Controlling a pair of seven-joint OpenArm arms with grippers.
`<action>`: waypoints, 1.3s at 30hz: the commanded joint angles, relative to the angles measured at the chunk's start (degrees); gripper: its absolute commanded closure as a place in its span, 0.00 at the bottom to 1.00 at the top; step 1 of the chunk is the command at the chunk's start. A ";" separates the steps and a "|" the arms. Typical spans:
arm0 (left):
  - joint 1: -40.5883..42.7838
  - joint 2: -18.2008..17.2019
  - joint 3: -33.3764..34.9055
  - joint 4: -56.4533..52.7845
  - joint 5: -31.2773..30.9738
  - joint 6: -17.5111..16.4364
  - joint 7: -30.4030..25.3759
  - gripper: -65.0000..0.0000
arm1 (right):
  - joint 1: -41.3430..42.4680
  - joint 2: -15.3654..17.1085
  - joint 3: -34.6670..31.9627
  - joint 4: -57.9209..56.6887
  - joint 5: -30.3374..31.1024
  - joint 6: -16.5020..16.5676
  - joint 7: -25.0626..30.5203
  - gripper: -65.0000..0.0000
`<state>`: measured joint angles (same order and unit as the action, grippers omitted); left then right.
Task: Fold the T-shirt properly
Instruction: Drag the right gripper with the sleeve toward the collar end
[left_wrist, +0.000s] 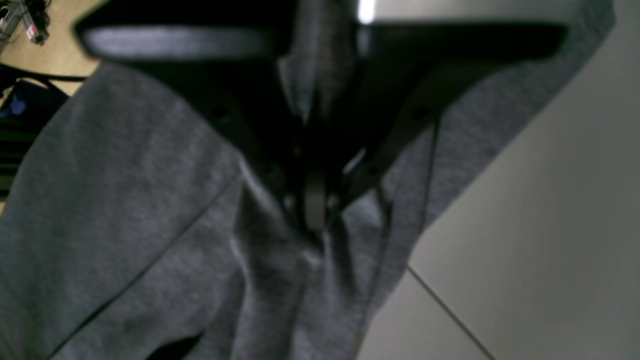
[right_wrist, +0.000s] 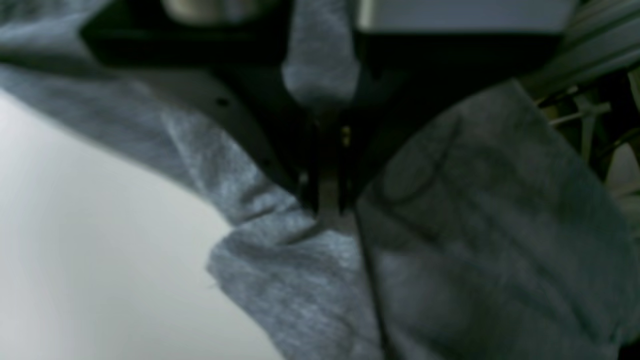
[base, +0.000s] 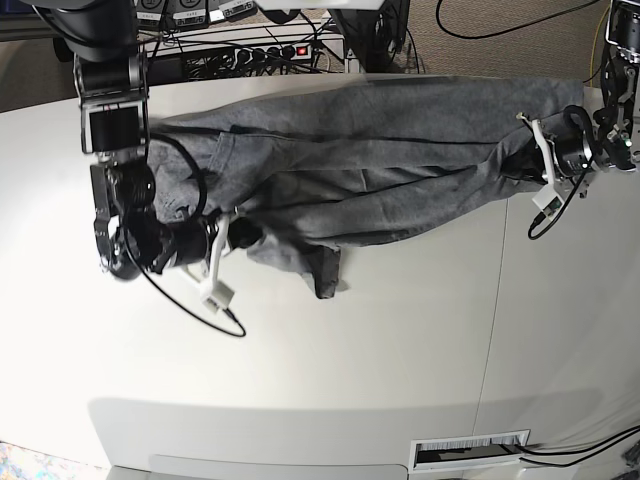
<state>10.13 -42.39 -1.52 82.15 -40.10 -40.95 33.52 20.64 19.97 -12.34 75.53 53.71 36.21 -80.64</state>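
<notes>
Across the white table (base: 400, 340), the T-shirt (base: 380, 160) sags, soft and light. Left gripper (base: 520, 160) and right gripper (base: 235, 235) each pinch bunched cloth; edges look the best holds.

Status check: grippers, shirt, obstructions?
Left gripper and right gripper both shut on the T-shirt. Shirt stretched between them across the table, creased. Nothing blocking.
</notes>
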 joint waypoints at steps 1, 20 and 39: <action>0.02 -1.27 -0.11 -0.07 3.04 0.95 2.40 1.00 | 0.39 0.70 0.35 2.36 1.38 0.66 0.64 1.00; 0.04 -1.27 -0.11 -0.07 3.06 0.95 2.43 1.00 | -24.04 2.69 2.05 24.98 1.33 2.38 0.64 1.00; 0.52 -1.09 -0.11 -0.07 2.86 0.95 2.40 1.00 | -32.00 6.43 19.74 32.98 6.91 3.04 1.66 1.00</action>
<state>10.35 -42.39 -1.56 82.13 -40.07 -40.80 33.23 -11.79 25.50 6.96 107.59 59.31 39.03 -79.88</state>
